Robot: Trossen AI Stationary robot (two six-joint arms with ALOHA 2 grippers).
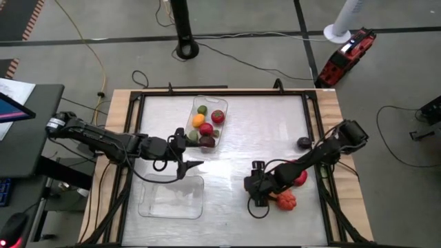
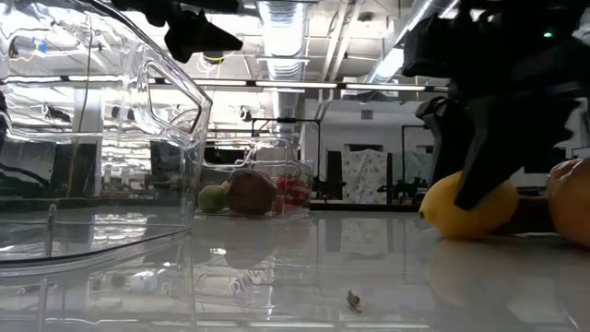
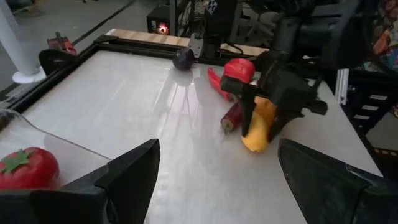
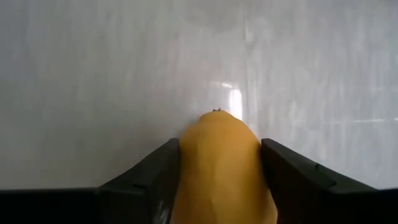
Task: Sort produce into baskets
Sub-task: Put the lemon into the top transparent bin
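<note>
My right gripper [image 1: 256, 191] stands at the table's near right, shut on a yellow piece of produce [image 4: 217, 168], which also shows in the low view [image 2: 470, 205] and the left wrist view [image 3: 258, 127]. My left gripper [image 1: 187, 160] is open and empty, over the far edge of the near clear basket [image 1: 172, 198], which holds nothing. The far clear basket [image 1: 208, 118] holds several pieces, among them a red tomato [image 3: 25, 169]. A red pepper [image 1: 300, 178], an orange piece [image 1: 286, 200] and a dark purple piece [image 1: 304, 142] lie on the table by the right arm. My right gripper pinches the yellow piece by its two long sides [image 4: 189, 158] between its two fingers. The fingers [image 3: 249, 109] come from above, pointing down toward the table. The piece's lower end [image 2: 452, 231] looks to rest on the table.
A red chilli and a long dark purple piece lie close behind the yellow piece. The table's dark frame [image 1: 313, 131] runs round the white top. Bare tabletop lies between the two grippers and the baskets [image 1: 255, 138].
</note>
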